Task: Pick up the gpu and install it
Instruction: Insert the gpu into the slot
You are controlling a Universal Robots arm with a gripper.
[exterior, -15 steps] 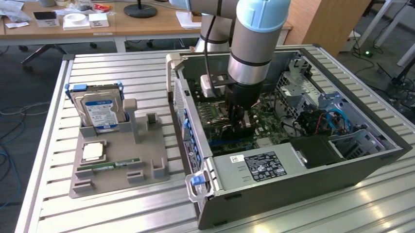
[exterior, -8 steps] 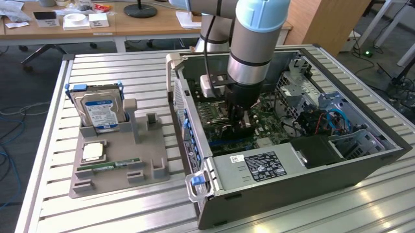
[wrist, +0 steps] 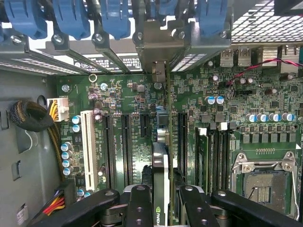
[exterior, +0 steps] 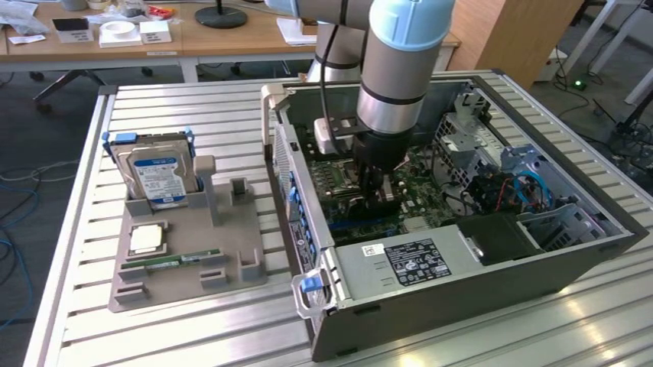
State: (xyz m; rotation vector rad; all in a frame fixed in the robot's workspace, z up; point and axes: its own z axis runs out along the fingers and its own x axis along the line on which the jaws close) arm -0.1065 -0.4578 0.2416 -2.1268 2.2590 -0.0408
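claw (wrist: pixel 161 201) clamped on thin dark gpu card (wrist: pixel 161 161), held edge-on over green motherboard (wrist: pixel 132 99) slots inside open grey computer case (exterior: pixel 459 275); pickup complete, card not yet seated.

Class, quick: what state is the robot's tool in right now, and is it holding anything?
Tool: closed on the gpu, held edge-on above the motherboard slots inside the computer case.
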